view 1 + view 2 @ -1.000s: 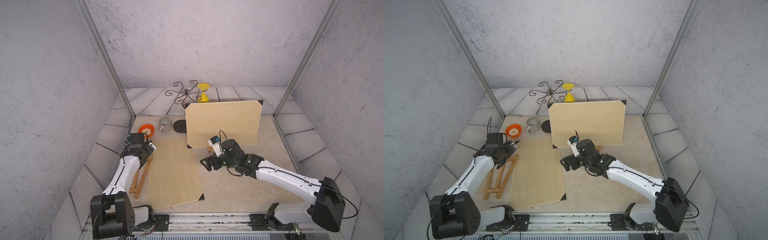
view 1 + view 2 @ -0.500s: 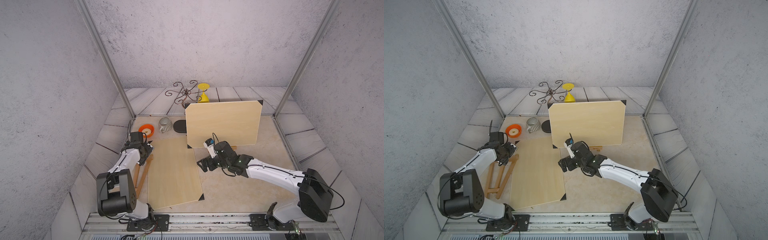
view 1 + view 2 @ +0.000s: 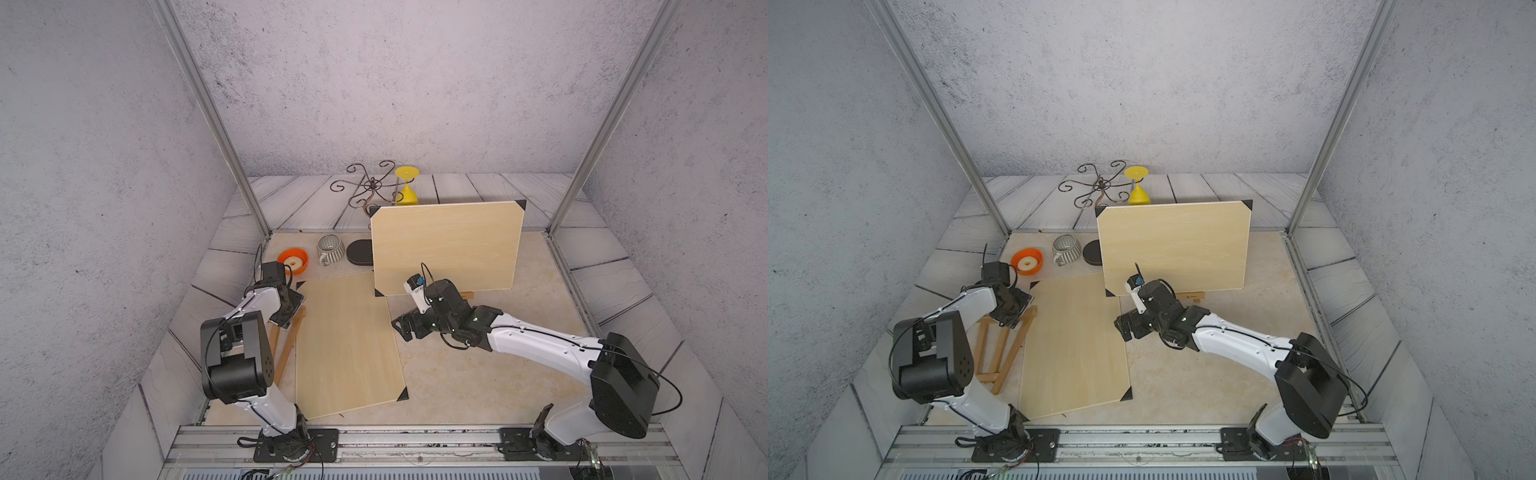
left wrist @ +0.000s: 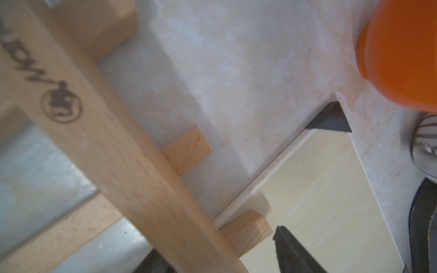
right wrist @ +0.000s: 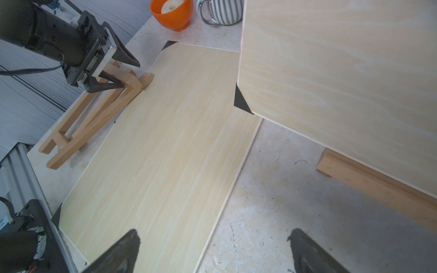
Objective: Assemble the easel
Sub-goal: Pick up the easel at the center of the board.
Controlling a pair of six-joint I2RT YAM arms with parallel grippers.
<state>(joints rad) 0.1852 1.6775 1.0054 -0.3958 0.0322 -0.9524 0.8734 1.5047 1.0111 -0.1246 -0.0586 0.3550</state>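
Beside flat board (image 5: pixel 160 153), left hand (image 5: pixel 130 75) astride easel (image 5: pixel 99 123) top

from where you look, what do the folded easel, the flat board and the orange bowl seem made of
easel: pale unpainted wood, matte, with visible grain and a burnt-in logo.
board: thin light wood, probably plywood; streaky grain and a pale layered-looking edge.
bowl: smooth, even orange with a slight sheen; likely plastic, possibly glazed ceramic.
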